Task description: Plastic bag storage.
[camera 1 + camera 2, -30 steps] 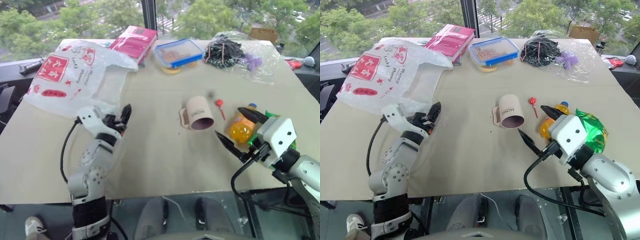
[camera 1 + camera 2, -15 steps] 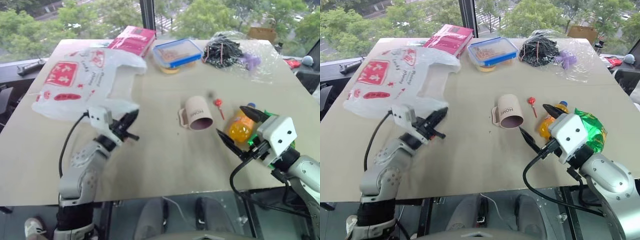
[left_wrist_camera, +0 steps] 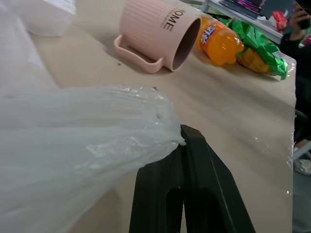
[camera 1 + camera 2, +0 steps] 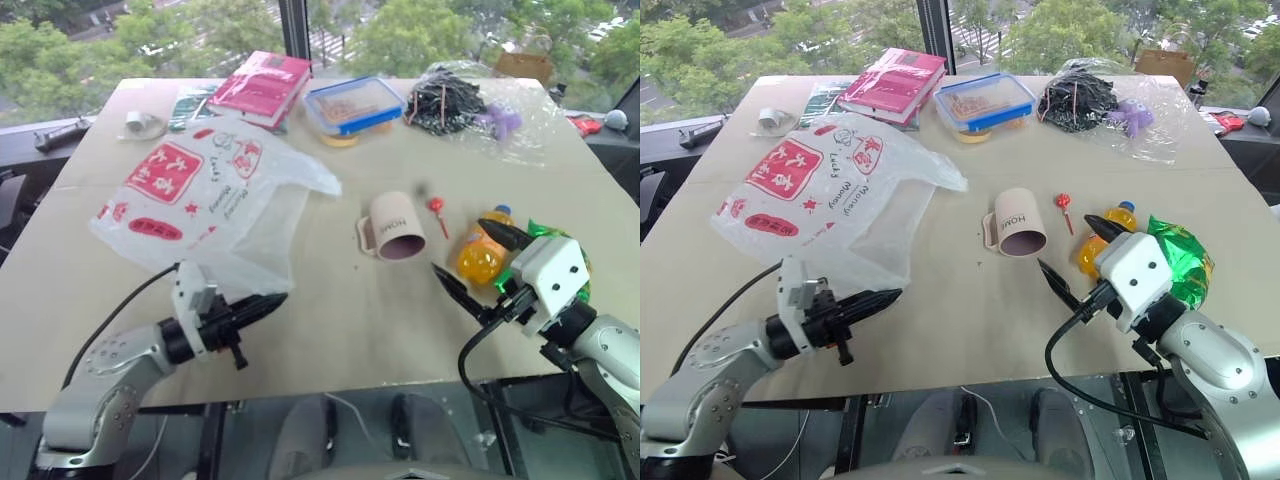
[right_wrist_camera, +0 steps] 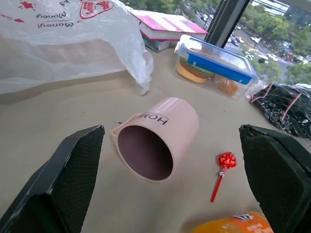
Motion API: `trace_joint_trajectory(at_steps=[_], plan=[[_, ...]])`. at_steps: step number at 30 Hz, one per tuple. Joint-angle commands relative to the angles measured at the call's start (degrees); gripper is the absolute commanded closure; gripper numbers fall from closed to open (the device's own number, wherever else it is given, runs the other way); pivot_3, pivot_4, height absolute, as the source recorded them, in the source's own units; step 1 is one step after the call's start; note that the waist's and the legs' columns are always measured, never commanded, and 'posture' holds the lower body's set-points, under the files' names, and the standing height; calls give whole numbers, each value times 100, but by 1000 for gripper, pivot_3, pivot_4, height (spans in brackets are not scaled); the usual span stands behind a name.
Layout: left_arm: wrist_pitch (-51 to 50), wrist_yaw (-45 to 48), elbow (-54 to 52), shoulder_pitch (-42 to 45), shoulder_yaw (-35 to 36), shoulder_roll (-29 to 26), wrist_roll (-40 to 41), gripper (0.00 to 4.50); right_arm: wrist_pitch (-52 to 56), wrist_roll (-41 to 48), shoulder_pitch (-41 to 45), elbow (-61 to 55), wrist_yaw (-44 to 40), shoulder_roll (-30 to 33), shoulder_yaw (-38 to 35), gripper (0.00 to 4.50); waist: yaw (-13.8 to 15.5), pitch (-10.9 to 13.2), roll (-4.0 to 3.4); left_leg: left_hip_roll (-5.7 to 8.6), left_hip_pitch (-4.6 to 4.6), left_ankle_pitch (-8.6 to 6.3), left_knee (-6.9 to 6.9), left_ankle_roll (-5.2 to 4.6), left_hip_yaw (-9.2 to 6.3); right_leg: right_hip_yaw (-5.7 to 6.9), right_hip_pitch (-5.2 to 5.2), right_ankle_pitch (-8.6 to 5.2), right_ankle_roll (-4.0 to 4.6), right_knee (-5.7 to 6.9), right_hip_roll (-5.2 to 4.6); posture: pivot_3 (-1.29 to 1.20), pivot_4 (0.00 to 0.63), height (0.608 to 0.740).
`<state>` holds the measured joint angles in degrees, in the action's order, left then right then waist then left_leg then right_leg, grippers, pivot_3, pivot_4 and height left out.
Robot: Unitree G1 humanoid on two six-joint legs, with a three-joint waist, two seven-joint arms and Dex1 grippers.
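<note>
Dragged bag (image 4: pixel 215 195) nearer since 1 second ago; left claw (image 4: pixel 872 298) pinching its corner, right claw (image 4: pixel 478 268) spread. We judge film light, slippery, limp.

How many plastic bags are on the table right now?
2. The plastic bag with red print lies on the robot's left, its near edge pinched in the left pincer. The clear bag by the crumpled black plastic sits at the far right.
</note>
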<state>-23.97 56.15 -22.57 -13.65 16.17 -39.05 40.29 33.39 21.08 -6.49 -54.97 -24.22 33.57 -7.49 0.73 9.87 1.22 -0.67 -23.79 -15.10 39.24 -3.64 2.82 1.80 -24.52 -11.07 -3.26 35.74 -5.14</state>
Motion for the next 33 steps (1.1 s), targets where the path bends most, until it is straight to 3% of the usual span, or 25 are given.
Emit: trace_joint_trajectory(at_steps=[1,4,6,13,17,23,28,33], plan=[[231,190,-382,-294,82,49,63,4388,-142,-16,-22,-59,5,-49,38,0,3,0,0,0,0,0,0,0,1,0,0,0,0,-1,-1,0,150,740],[301,-21,-366,-460,71,141,-128,4388,-163,-27,-3,-27,-21,-70,93,0,14,0,0,0,-3,-1,0,0,-3,3,-1,0,-1,-1,-4,0,150,740],[261,201,-179,-827,251,205,95,3872,-206,-39,18,45,-56,-80,117,0,-5,0,-1,-1,-2,0,0,1,-2,2,-1,0,0,-1,-3,0,150,740],[1545,35,851,-1443,440,787,-794,795,-401,-14,267,404,-211,-125,273,0,-5,-4,-2,-3,-4,-2,-5,-1,6,-3,-13,-2,-1,-2,-1,0,150,740],[2023,22,1167,-1496,821,938,-728,795,-581,-50,505,716,-346,-170,470,0,-7,-18,-25,-10,1,-15,-4,25,4,0,-12,-12,-17,0,-3,0,150,740],[2977,1450,1166,-1935,922,724,-520,795,-802,-55,775,1068,-525,-217,625,0,-84,-17,-26,-14,-9,-11,-6,-2,12,-2,-21,-4,7,-7,-2,0,150,740],[2466,2048,190,-1982,873,311,336,795,-670,127,1036,1003,-532,-214,522,0,-43,-18,-21,-14,-13,-22,-4,17,9,4,-22,-5,6,-7,-10,0,150,740],[1441,1555,-457,-1427,1097,-31,1698,795,-277,415,1386,725,-348,-183,300,0,-14,-14,-34,-15,-12,-10,-4,-2,7,5,-21,-5,6,-3,-1,0,150,740]])
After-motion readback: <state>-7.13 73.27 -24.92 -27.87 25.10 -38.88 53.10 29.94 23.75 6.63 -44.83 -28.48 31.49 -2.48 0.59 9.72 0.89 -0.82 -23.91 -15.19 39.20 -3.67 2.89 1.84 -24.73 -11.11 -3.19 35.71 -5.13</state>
